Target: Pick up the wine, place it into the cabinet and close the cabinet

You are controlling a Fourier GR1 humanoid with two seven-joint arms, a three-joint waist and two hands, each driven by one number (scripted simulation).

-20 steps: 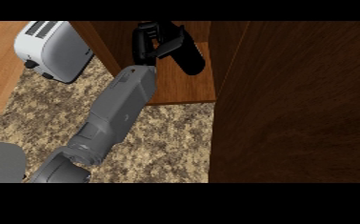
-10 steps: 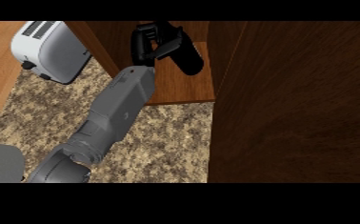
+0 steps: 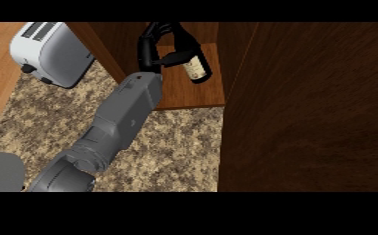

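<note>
Compared with a second ago, the wine bottle has tipped so its pale label now faces up, and the left hand has stayed about as deep in the cabinet. That hand has its fingers and thumb curled round the upper part of the bottle, so it's carrying it, not just nudging it.

Right now the bottle is inside the cabinet opening, tilted over the wooden shelf, base end toward the front edge. Can't tell if it's actually touching the shelf or just hanging above it.

What worries me: if the hand lets go while the bottle is leaning like that, I'd guess it tips over and rolls toward the shelf's front edge, maybe out onto the granite surface. Also the open cabinet door is just to the right of the bottle, so a bottle sitting too far forward could block the door when it swings shut.

Label-wise, there's a beige patch on the bottle but no writing I can read. Toaster left of the cabinet has no visible brand either. The right hand isn't showing.
</note>
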